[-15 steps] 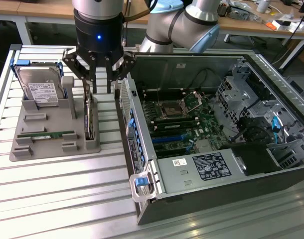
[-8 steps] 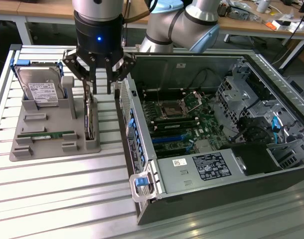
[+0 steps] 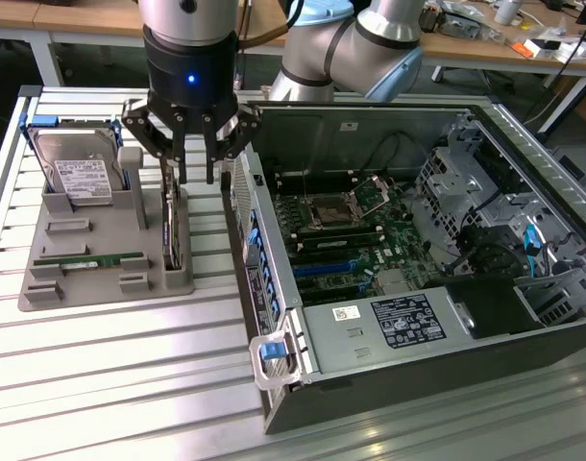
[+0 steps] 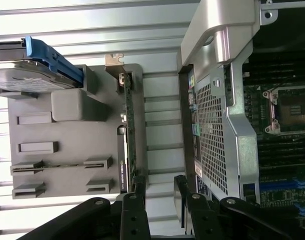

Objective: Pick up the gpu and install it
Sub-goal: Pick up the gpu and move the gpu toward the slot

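The gripper [image 3: 197,179] [image 4: 158,190] is open, its 2 fingers spread apart and holding nothing, and it hangs just above the gpu [image 3: 174,235] [image 4: 128,125]. The gpu stands on its long edge in a slot of a grey holder [image 3: 91,293] [image 4: 67,130], at the side of the holder nearest the open computer case [image 3: 370,384] [image 4: 217,115], with its silver end bracket at the end away from the gripper in the wrist view. In the exterior view the fingertips sit over the far end of the card, close to its upper edge; whether they touch it cannot be told. In the wrist view, 1 finger lines up with the card's edge and the other sits over the gap between holder and case. The same holder carries a hard drive [image 3: 80,178] [image 4: 22,80] with a white label, leaning in a blue frame at the far corner on the exterior view's left, and 1 narrow green memory stick [image 3: 91,259] standing on its long edge nearer the camera. Holder and case rest side by side on a ribbed metal desk [image 3: 130,384] [image 4: 162,125]. The case lies with its side panel off, showing the motherboard [image 3: 341,230].
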{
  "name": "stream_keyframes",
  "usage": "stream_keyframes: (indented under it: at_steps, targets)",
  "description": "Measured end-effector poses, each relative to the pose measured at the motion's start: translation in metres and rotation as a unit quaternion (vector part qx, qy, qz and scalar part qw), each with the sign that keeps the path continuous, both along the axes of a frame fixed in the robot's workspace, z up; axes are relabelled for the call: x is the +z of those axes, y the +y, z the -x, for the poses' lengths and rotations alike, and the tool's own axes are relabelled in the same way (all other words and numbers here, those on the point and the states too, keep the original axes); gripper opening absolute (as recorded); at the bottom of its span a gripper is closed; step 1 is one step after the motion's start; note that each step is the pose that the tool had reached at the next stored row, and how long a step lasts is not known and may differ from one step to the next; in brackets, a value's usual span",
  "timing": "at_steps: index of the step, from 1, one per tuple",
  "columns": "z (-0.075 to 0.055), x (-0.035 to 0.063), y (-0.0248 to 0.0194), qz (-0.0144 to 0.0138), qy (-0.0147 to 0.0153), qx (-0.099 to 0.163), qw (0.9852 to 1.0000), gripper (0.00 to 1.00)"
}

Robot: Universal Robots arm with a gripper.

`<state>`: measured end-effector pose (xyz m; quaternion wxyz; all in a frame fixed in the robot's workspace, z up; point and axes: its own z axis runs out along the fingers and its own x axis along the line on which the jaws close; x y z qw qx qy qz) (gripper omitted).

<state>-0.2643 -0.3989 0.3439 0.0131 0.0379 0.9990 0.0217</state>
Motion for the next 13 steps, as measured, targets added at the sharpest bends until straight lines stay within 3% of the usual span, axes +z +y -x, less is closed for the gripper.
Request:
stream_keyframes:
  at_steps: [13]
  targets:
    - [0.0,-0.0043,0.0,0.0,0.0,0.0,1.0,0.36]
